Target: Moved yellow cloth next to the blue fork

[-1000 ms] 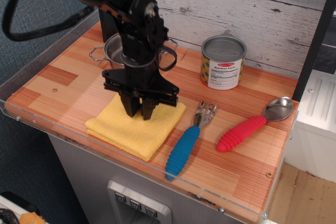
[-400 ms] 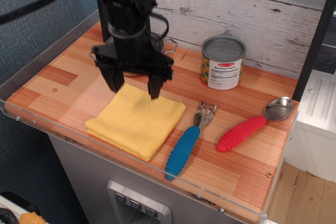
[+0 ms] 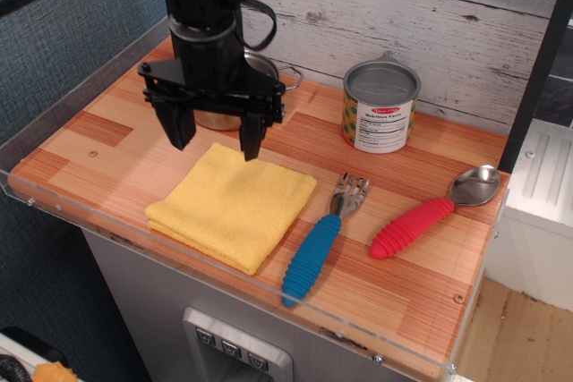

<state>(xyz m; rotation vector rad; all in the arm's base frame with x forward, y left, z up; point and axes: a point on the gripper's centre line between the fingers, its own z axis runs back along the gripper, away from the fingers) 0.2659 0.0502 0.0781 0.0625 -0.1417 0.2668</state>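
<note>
The yellow cloth [image 3: 231, 205] lies folded and flat on the wooden counter near its front edge. The blue fork [image 3: 320, 241] lies just to the right of it, its tines pointing to the back, a small gap between them. My gripper [image 3: 215, 142] hangs above the cloth's back-left corner, clear of it. Its two black fingers are spread wide and hold nothing.
A steel pot [image 3: 235, 87] stands behind the gripper, partly hidden by it. A tin can [image 3: 380, 106] stands at the back right. A red-handled spoon [image 3: 431, 211] lies right of the fork. A clear rail [image 3: 233, 275] runs along the counter's front edge.
My gripper was shut on the cloth's middle. It has opened, let go, and risen up and to the back left. The cloth stays where it lay.
</note>
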